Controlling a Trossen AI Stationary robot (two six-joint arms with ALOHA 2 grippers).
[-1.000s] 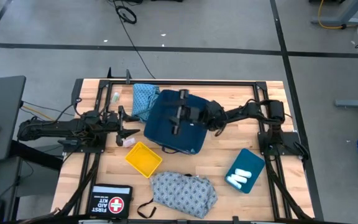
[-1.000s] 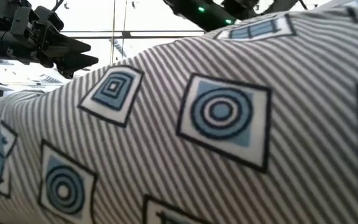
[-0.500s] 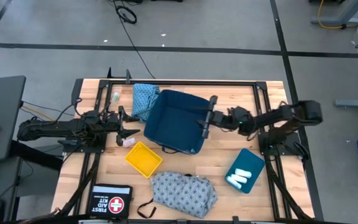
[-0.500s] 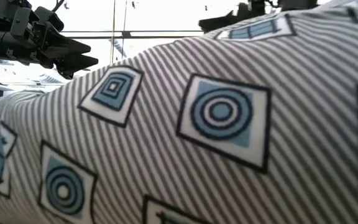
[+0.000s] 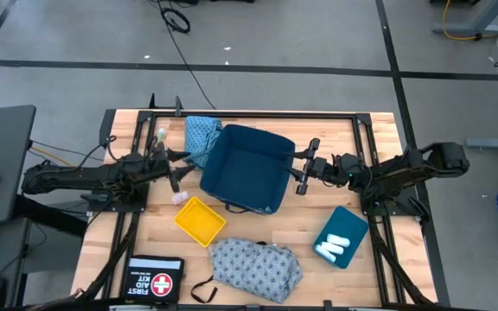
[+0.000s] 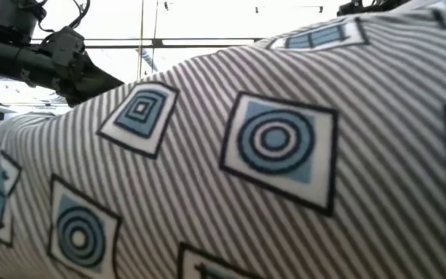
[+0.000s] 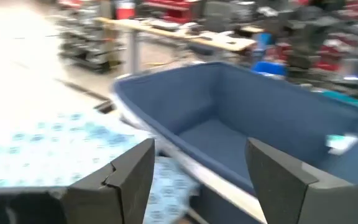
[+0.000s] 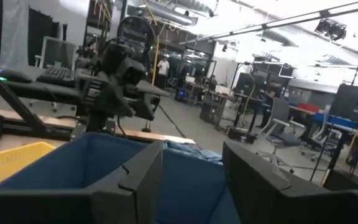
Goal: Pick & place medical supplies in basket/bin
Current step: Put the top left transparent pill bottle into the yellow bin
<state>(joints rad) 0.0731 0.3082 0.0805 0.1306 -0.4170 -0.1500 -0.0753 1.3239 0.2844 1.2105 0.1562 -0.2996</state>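
Observation:
My left gripper [image 5: 176, 165] [image 7: 201, 155] is open above the table, between the dark blue bin [image 5: 247, 168] and the table's left edge, beside the teal-blue patterned cloth [image 5: 199, 138] [image 7: 48, 149]. My right gripper [image 5: 303, 168] [image 8: 191, 152] is open and hovers just off the bin's right rim. The grey-blue garment [image 5: 256, 268] lies flat near the table's near edge and fills the low view [image 6: 269, 170]. Several white rolls [image 5: 334, 246] lie in a teal tray [image 5: 349, 223]. A pale packet [image 5: 180, 197] lies below the left gripper. A small pale green bottle rests near the far left.
A yellow tray [image 5: 200, 220] sits between the bin and the near edge. A black first aid kit [image 5: 156, 278] lies at the near left corner. Dark frame rails [image 5: 266, 115] run along the far edge and both sides. Bare wood shows right of the bin.
My right gripper has drawn back from over the bin toward the table's right edge and now hovers just off the bin's right rim. My left gripper has turned and shifted a little toward the far edge, nearer the teal-blue cloth. No object has moved.

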